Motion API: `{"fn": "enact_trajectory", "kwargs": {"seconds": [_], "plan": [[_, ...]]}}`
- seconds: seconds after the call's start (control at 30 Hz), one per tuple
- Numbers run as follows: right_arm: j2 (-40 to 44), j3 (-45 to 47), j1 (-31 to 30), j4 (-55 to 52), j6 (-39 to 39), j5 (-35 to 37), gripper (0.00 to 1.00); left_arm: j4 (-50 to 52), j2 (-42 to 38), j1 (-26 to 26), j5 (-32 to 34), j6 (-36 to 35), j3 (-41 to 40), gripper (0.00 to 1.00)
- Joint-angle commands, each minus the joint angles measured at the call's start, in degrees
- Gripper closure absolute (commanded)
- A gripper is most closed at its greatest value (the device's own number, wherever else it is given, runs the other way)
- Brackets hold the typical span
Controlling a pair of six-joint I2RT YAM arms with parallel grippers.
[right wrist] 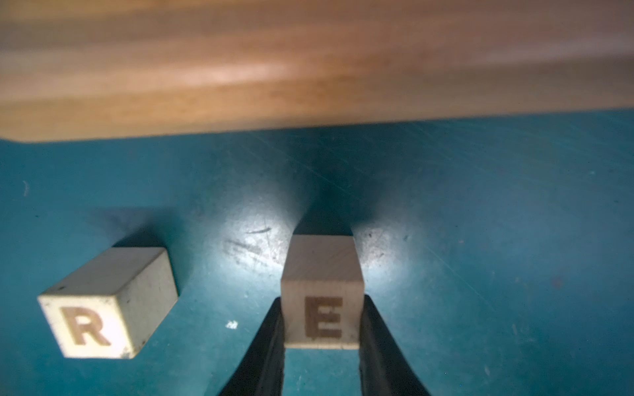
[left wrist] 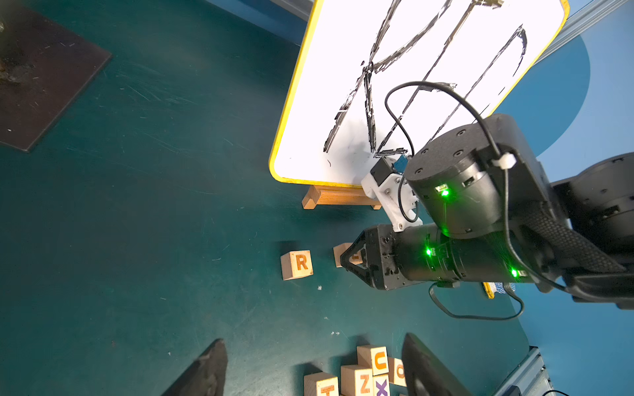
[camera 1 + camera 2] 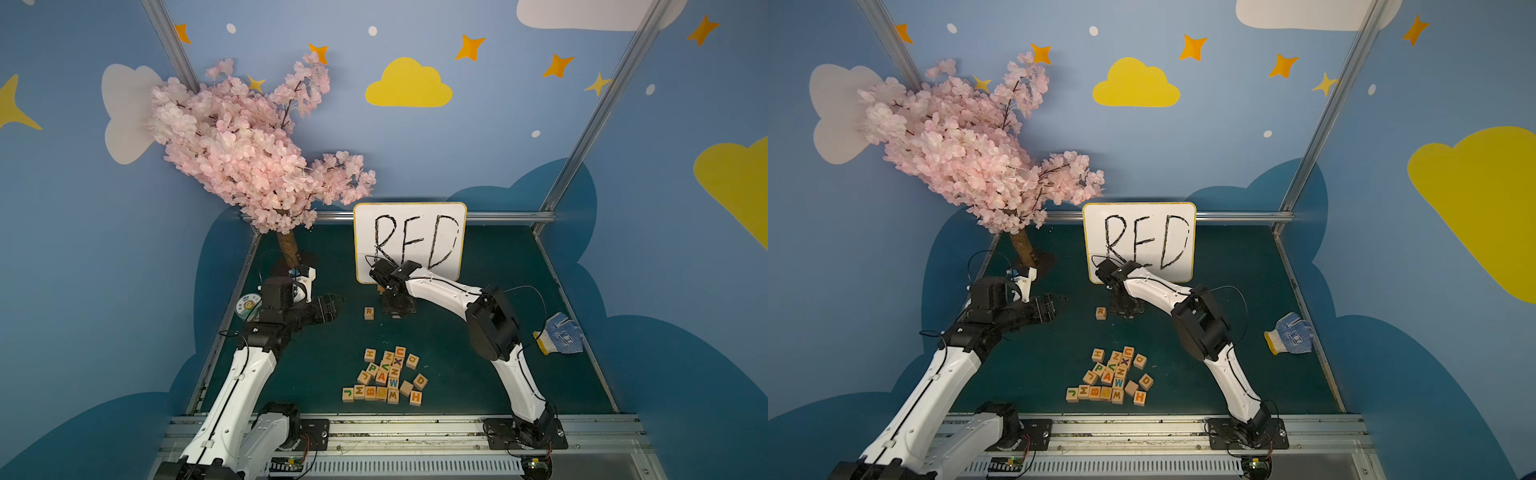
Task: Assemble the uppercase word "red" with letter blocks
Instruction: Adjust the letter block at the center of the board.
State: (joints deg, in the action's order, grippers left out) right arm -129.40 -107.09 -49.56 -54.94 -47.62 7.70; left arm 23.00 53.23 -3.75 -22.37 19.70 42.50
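– Letter blocks (image 3: 388,378): where do they lie?
– Most sit in a loose heap on the near middle of the green surface (image 3: 478,332). 2 are apart from it, up by the whiteboard (image 3: 409,241). The R block (image 1: 103,308) stands alone. The E block (image 1: 322,291) is just beside it, on its right as the word reads, with a clear gap between them.
– Who holds the E?
– The right fingers (image 1: 271,343) clamp it by 2 opposite side faces, leaving the printed E uncovered. I judge that grip is chosen so the E reads the same way as the R. Whether its base touches the surface I cannot tell.
– Why that spot?
– Likely because it lies right before the board's wooden foot (image 2: 339,197), under the handwritten word and well away from the heap, so the row reads cleanly.
– And the other arm?
– The left fingers (image 2: 206,370) are spread wide with nothing between them. They hover off to the left, probably to keep clear.
– What is left?
– Release the E, then fetch a D. 2 D blocks (image 3: 412,360) show at the heap's right edge, easy to reach.
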Motion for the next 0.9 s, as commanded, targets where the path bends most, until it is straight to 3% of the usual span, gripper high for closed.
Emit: {"fn": "enact_trajectory", "kwargs": {"seconds": [0.0, 0.4, 0.87], "plan": [[1.6, 2.6, 1.1, -2.9, -0.8, 1.9, 0.71, -0.8, -0.6, 0.3, -0.7, -0.1, -0.6, 0.21], [2.5, 3.8, 1.4, -2.3, -0.4, 1.4, 0.70, -0.8, -0.7, 0.3, -0.6, -0.1, -0.6, 0.21], [3.7, 2.2, 1.4, -3.1, 1.2, 0.9, 0.51, -0.8, -1.0, 0.4, -0.5, -0.2, -0.5, 0.21]]}}
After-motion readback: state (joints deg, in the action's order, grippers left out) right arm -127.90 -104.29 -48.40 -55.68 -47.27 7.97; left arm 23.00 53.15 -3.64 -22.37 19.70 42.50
